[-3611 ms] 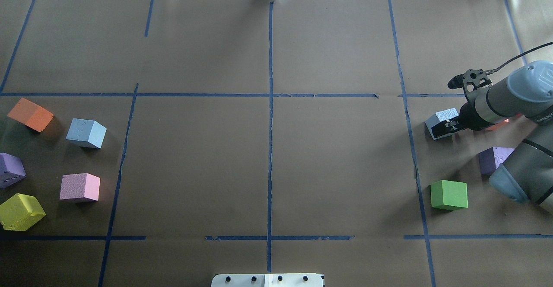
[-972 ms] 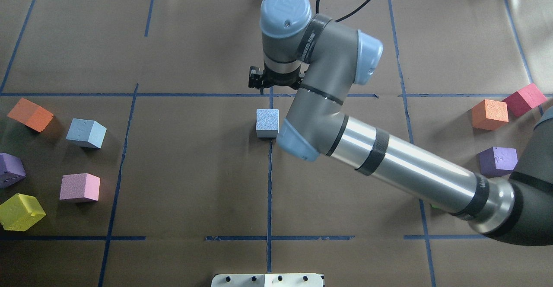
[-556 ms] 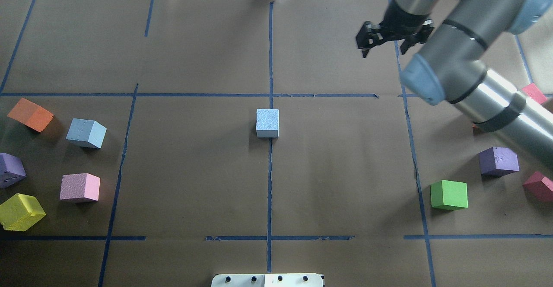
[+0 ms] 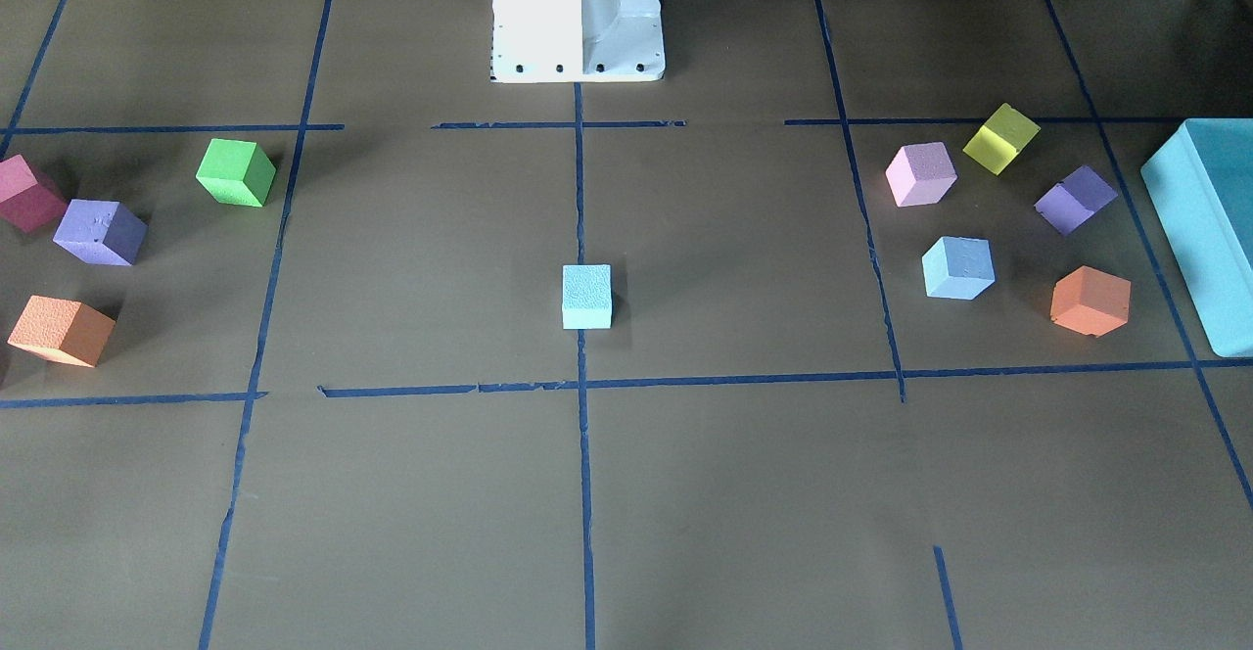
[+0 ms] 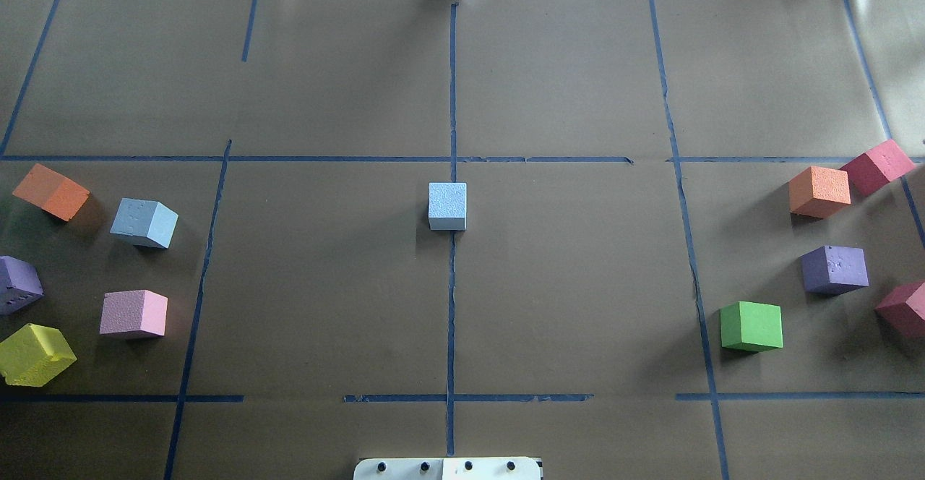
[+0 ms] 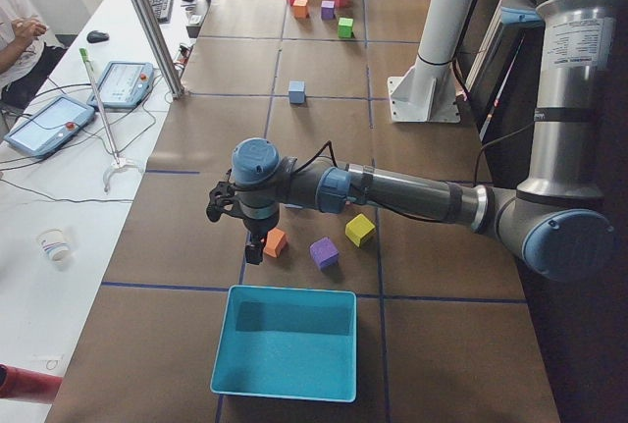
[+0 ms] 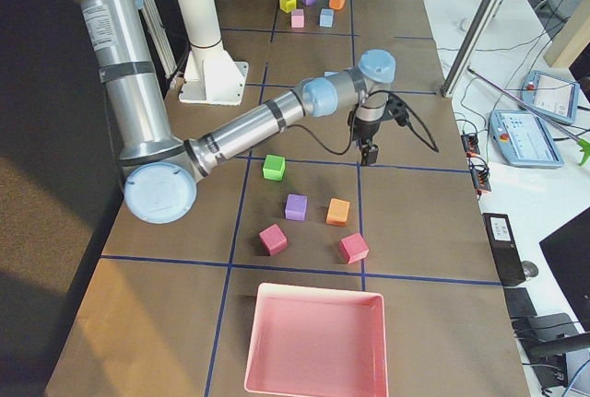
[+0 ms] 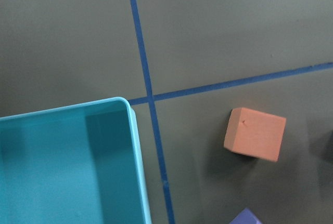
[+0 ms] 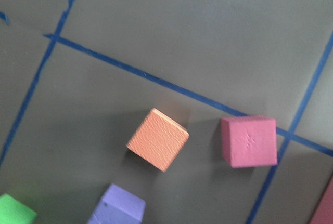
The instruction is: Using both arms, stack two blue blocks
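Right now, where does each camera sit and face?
Front: across table, facing robot; base only.
Overhead: above robot, facing forward; no arms.
Exterior left: table's left end; left arm, left gripper.
Exterior right: right end; right arm, right gripper.
Left wrist: down at teal box; no fingers.
Right wrist: down at red cube; no fingers.
Front and overhead share centre blue block, side blue block.

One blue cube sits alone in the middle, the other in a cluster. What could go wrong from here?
1. The left tool hangs by the orange cube, not the second blue block; it might close on the wrong cube.
2. That block sits skewed to the tape lines, so the grasp may go crooked.
3. Set off-centre on the middle blue block, it could tumble.
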`<state>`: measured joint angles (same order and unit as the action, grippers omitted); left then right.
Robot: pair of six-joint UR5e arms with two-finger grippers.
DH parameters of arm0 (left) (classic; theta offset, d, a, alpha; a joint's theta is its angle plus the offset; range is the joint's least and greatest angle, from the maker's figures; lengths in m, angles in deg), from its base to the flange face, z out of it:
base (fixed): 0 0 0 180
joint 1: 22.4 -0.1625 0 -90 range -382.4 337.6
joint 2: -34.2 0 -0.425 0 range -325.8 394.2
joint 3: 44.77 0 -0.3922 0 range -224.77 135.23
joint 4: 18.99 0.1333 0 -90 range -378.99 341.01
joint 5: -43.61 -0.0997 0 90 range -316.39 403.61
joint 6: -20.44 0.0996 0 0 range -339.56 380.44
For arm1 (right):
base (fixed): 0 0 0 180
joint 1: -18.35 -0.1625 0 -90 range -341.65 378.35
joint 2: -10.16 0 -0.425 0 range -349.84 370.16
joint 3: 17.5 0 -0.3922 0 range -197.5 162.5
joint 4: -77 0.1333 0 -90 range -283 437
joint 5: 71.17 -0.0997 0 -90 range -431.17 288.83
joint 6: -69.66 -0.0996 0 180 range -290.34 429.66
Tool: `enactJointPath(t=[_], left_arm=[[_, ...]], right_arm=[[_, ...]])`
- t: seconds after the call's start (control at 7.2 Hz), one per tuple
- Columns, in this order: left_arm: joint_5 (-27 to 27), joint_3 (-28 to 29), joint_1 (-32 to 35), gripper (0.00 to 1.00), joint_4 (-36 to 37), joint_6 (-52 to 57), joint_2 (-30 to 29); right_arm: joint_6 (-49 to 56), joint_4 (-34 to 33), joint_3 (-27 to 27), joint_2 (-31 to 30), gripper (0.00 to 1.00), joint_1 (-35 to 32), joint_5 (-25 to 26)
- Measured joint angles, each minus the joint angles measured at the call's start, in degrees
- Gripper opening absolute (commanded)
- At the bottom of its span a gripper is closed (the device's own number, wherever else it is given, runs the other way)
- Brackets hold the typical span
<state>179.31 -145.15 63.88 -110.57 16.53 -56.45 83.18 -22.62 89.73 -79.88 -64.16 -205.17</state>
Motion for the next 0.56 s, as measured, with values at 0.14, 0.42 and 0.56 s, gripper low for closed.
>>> enactJointPath(t=[0.14,0.42,0.56], left_arm=[[-0.01,-0.64,-3.28,1.0,-2.42,-5.08,-1.09],[-1.11,-0.93,-13.42,1.0,-9.87,-15.61,-1.85],[-3.39,-0.37,-18.13,1.0,-14.01,-21.35,-1.98]], right_arm=[[7.86,0.05,-0.13,-5.48,0.99,-4.46,-0.09],[12.18,0.08,-0.42,-10.18,0.99,-8.18,-0.08],[11.96,0.11,-0.51,-10.55,0.99,-8.55,-0.09]])
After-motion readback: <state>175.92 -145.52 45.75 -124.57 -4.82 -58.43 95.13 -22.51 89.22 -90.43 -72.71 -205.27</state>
